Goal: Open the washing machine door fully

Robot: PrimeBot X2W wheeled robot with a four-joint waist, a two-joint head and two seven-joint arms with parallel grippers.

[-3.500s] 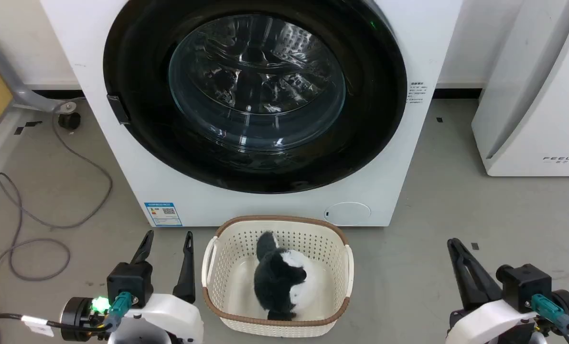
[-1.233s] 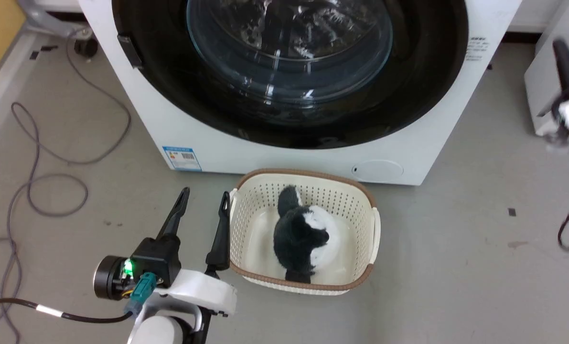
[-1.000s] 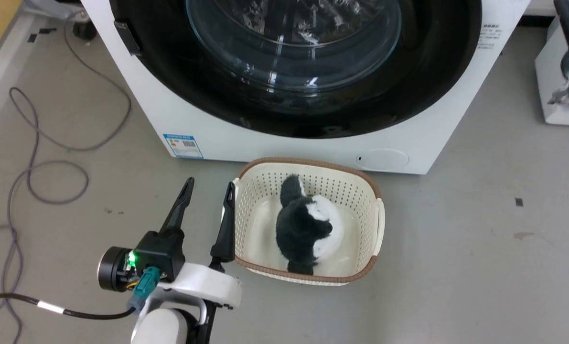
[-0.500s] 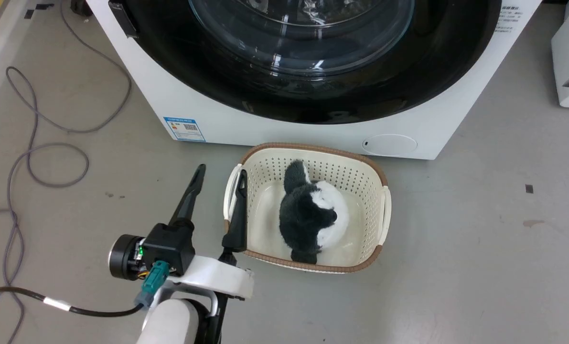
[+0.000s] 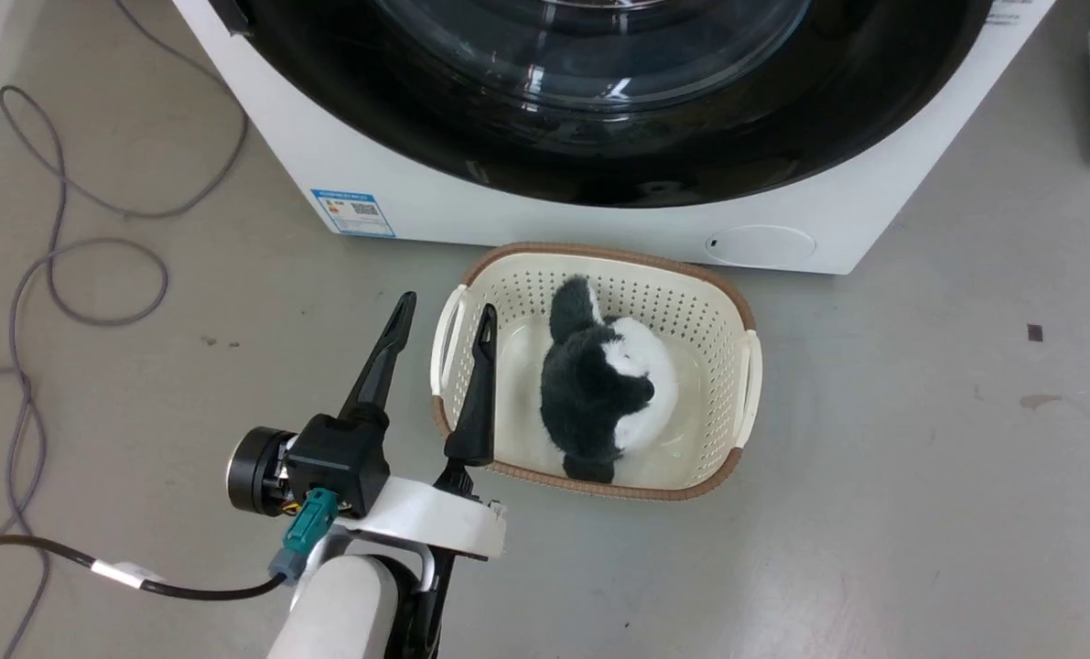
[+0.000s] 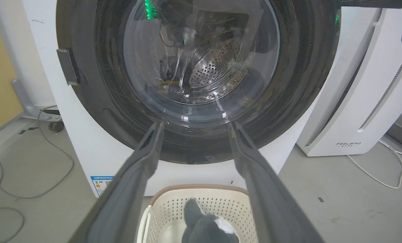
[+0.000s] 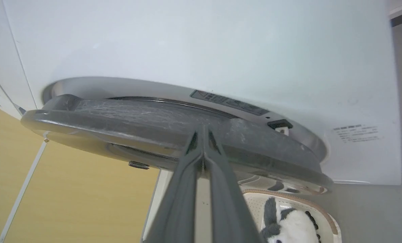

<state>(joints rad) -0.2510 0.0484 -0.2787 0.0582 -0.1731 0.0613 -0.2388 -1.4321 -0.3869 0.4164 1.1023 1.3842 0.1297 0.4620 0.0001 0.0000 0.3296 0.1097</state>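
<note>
The white washing machine (image 5: 508, 215) stands at the top of the head view, its glossy black washing machine door (image 5: 599, 174) facing me. My left gripper (image 5: 446, 305) hovers low beside the basket, open and empty. In the left wrist view its fingers (image 6: 195, 125) frame the door (image 6: 288, 84) from a distance. In the right wrist view the door (image 7: 119, 118) is seen edge-on against the white front (image 7: 187, 50). My right gripper (image 7: 202, 130) is shut, its tips right at the door's rim. A latch (image 7: 280, 125) shows behind the rim.
A cream basket (image 5: 737, 302) holding a black-and-white plush toy (image 5: 599, 394) sits on the floor just before the machine. Grey cables (image 5: 96, 275) loop on the floor at left. The white FEELBAIR appliance (image 6: 366, 101) stands right of the machine.
The head camera has tilted down and closer. My right gripper rose from the lower right, up the right side and out of the head view. The left gripper stays open beside the basket.
</note>
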